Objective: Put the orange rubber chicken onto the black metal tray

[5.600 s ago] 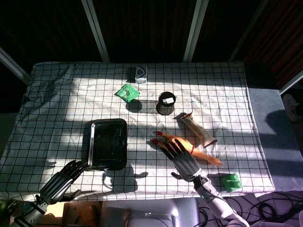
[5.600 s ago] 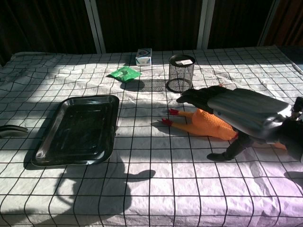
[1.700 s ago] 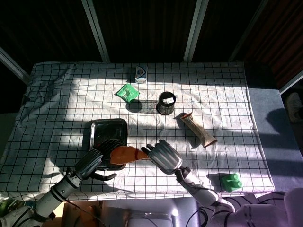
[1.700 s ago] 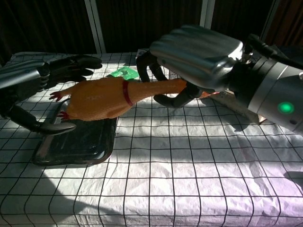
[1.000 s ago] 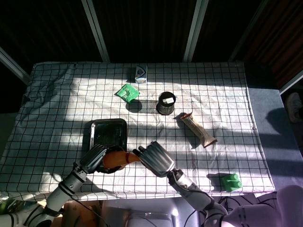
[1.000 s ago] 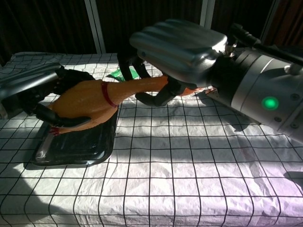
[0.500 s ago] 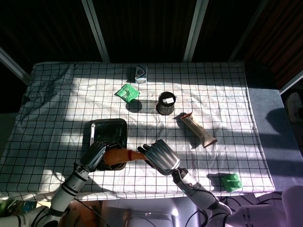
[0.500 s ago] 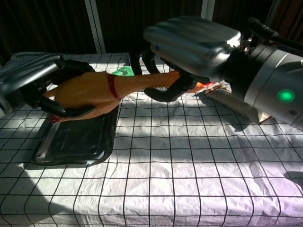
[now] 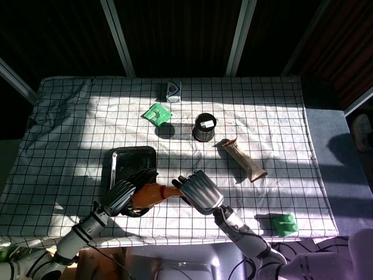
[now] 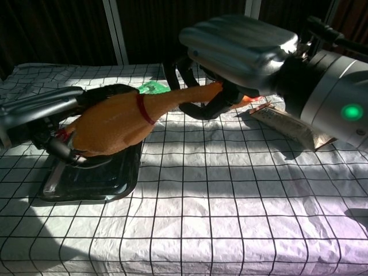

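The orange rubber chicken hangs in the air over the right edge of the black metal tray, its neck pointing right. My left hand holds the body from the left, fingers along its far side, thumb on the near side. My right hand grips the neck and head end from above. In the head view the chicken spans between the left hand and the right hand, just below the tray. The chicken's head is hidden inside the right hand.
A wire mesh cup, a green packet and a small box lie further back. A wrapped snack bar lies to the right, and a green object sits near the front right edge.
The chicken's body has been lifted from the table to above the tray and the left hand has risen too, fingers now along the far side of the body. The right hand is now on the neck.
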